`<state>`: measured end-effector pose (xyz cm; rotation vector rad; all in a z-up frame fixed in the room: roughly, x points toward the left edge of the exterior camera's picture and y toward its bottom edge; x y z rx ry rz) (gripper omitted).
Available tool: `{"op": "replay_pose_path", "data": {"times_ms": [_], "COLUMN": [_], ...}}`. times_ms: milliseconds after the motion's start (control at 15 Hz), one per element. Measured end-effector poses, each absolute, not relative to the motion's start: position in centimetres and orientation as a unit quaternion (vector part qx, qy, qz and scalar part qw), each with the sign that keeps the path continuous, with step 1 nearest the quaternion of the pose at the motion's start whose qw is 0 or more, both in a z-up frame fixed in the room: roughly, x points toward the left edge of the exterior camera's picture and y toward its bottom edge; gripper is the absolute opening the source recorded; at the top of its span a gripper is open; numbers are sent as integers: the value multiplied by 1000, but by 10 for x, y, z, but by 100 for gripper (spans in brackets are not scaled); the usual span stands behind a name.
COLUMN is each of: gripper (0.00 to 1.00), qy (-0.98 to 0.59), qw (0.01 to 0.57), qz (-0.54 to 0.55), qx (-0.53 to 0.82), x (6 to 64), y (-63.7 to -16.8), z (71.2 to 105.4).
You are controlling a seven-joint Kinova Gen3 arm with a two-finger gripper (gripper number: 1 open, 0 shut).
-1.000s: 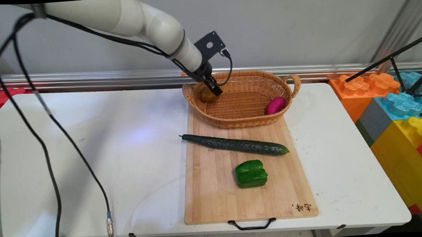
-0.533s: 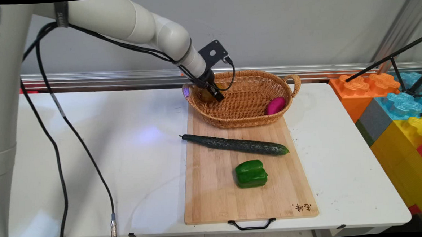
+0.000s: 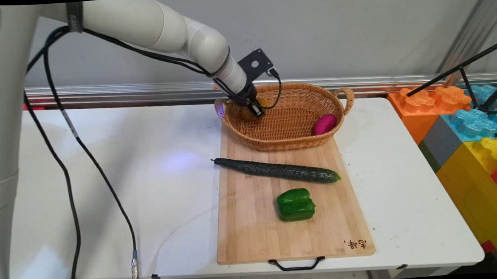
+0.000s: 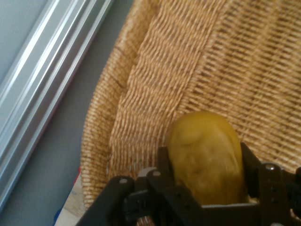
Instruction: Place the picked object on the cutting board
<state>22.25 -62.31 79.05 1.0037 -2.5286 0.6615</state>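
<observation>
White table (image 3: 105,164) fills most of the main view. Wooden cutting board (image 3: 258,237) lies lengthwise on it, right of centre, black handle at the board's 6 o'clock edge. Toy brick stack (image 3: 465,132) in orange, blue, yellow and red stands off the table at 3 o'clock.

Wicker basket (image 3: 291,141) sits on the board's 12 o'clock end, with loop handles at 9 and 3. Cucumber (image 3: 275,170) lies across the board just below the basket, stem end hanging past the board's 9 o'clock edge, other end at about 4. Green bell pepper (image 3: 295,204) rests near the board's middle, at 6 o'clock from the cucumber, apart from it. Pink-magenta vegetable (image 3: 324,124) lies inside the basket against the 3 o'clock wall.

Gripper (image 3: 253,110) reaches into the basket at its 9 o'clock end, arm coming in from 10 o'clock. It grips a yellow-brown potato (image 4: 205,155): in the hand view the fingers (image 4: 164,162) press on both sides of it, basket weave right behind. In the main view the potato (image 3: 246,113) is near the 9 o'clock wall; can't tell whether it's resting on the basket floor.
</observation>
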Motion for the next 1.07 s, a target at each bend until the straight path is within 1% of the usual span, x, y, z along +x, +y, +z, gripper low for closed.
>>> {"op": "replay_pose_path", "data": {"times_ms": [200,467,600,800,1067], "gripper": [0,0,0,0,0], "qy": [-883,-877,-881,-897,-921], "qw": [185,203,206,199,191], "qz": [246,268,263,223,160], "qx": [355,344,336,324,301], "x": [211,194,189,187,194], "y": [-609,-584,-565,-527,-483], "z": [817,874,897,913,914]}}
